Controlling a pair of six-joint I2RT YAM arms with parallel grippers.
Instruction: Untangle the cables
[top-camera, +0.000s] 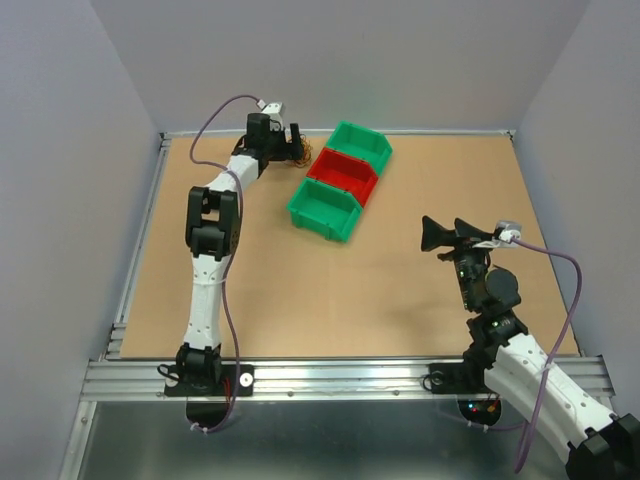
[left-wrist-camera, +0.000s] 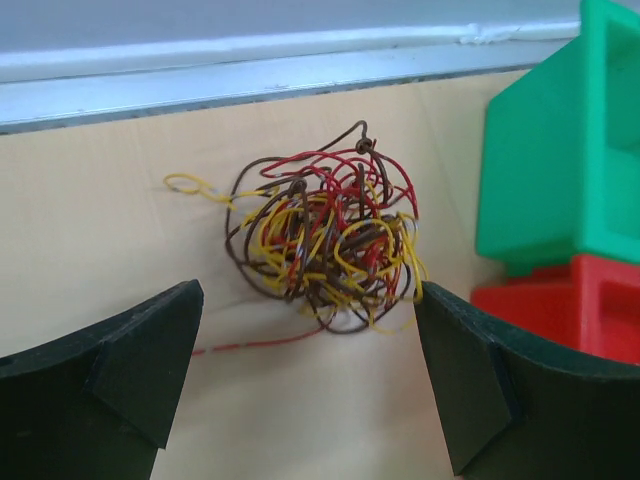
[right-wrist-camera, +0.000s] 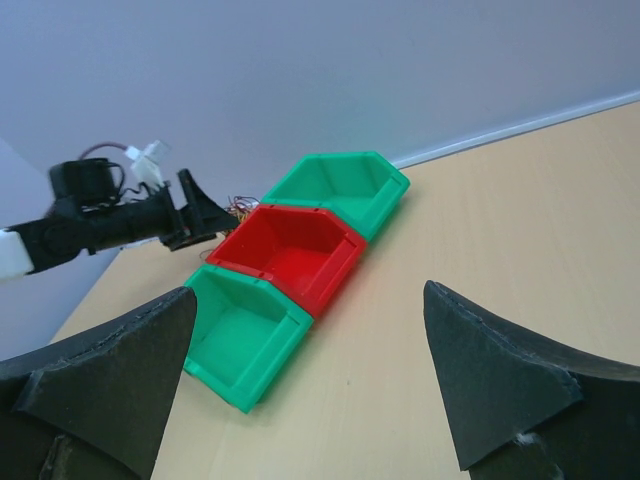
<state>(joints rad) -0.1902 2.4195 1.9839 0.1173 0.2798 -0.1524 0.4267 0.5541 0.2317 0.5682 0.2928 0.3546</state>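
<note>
My left hand (left-wrist-camera: 308, 298) hangs wide open facing the cables (left-wrist-camera: 325, 235), a knotted clump on the surface (left-wrist-camera: 100, 220) beside the far green bin (left-wrist-camera: 540, 170). I should pinch one outer loop, not the whole ball.

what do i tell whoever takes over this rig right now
Left gripper: open, at the far left of the table, with the cables just ahead between its fingers, not gripped.
Right gripper: open, holding nothing, over the near right side, well away from the cables.
Cables: one knotted clump of brown, red and yellow wire on the table, just left of the row of three bins.
Done: nothing separated.
Left: grip the clump and pull the strands apart, probably using both arms.
</note>
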